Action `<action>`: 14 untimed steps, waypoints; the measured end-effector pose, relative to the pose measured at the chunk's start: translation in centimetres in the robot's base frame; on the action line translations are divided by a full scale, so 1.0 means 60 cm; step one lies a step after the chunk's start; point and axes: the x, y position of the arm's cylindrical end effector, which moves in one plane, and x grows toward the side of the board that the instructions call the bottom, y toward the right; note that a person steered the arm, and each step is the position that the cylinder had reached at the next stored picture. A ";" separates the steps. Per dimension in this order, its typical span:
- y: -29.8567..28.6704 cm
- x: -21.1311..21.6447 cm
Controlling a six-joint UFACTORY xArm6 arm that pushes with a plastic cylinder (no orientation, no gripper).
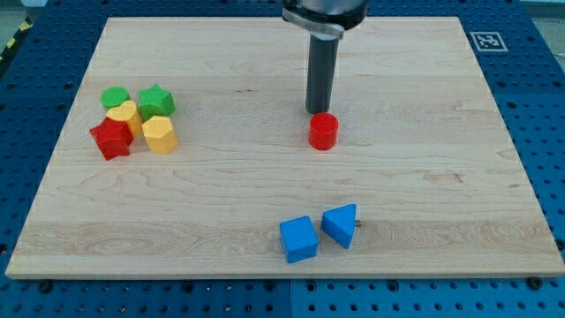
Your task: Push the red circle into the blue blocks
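tip sits just above the red circle at frame centre, touching its top side by the look of it, probably so a downward push drives it to the blue blocks at lower centre; rod carries no fingers.

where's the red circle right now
The red circle sits just right of the board's centre, directly below my tip in the view, with the blue cube and blue triangle further toward the bottom.
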 end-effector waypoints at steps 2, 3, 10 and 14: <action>0.000 0.094; 0.000 0.117; 0.009 0.215; -0.018 0.217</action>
